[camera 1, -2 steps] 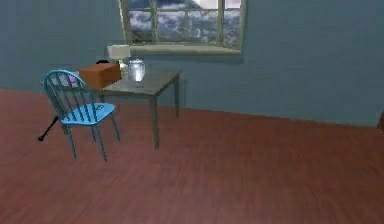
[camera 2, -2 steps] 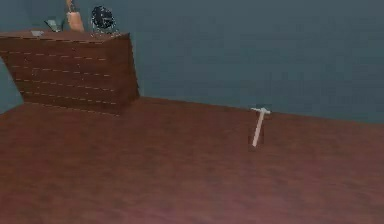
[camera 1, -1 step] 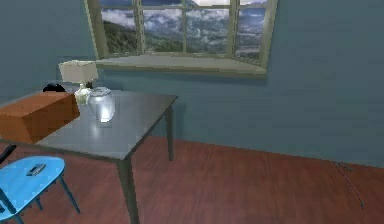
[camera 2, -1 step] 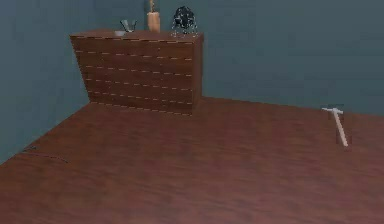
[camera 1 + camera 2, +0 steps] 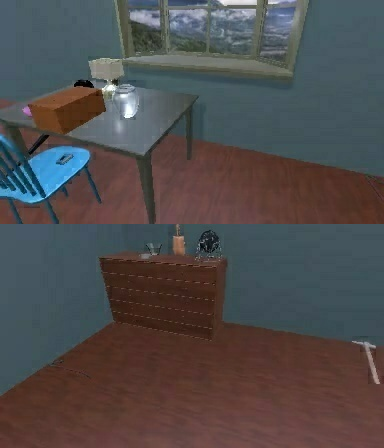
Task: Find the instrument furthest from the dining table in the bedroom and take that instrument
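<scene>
Instrument: I am not seeing any shape I can call an instrument for sure, so I cannot tell where it is.
Pale stick [image 5: 370, 359]: it is lying on the brown floor [image 5: 200, 389] at the arm side view's right, well apart from everything else. It is thin, with a short bar across its top end. I cannot tell what it is.
Dresser [image 5: 165, 296]: it is standing in the corner against the blue wall [image 5: 300, 274], at the top of the arm side view. It is brown and has long drawers.
Dresser top: three small things are sitting in a row. A small dark thing [image 5: 152, 249] is on the left, a tall tan thing [image 5: 179, 242] is in the middle, and a dark round thing [image 5: 208, 243] is on the right. They are too small to name.
Table [image 5: 165, 115]: it is standing at the forward view's left, under a big window [image 5: 210, 30]. Its top is dark grey.
Brown box [image 5: 66, 107]: it is resting on the table near the left end.
Glass jar [image 5: 127, 101]: it is standing on the table just beside the box.
Pale thing [image 5: 104, 69]: it is standing behind the jar, near the wall. It is a table lamp.
Blue chair [image 5: 45, 172]: it is sitting by the table, at the forward view's bottom left.
Small grey thing [image 5: 65, 158]: it is lying on the chair's seat.
Gripper: I cannot tell how it is standing.
</scene>
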{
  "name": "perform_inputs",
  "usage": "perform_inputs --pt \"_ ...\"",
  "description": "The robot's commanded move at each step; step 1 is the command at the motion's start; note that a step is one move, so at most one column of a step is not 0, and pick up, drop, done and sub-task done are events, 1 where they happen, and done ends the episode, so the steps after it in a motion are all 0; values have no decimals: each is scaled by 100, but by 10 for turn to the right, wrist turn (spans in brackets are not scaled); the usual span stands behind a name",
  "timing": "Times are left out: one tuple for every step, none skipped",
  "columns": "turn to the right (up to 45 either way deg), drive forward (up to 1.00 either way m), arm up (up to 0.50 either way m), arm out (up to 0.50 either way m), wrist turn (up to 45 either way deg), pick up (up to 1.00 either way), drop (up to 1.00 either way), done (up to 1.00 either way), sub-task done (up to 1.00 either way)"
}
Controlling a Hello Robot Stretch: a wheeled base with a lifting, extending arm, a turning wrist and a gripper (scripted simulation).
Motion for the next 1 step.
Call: perform_inputs --pt "0 20 0 0 0 0 0 0 0"
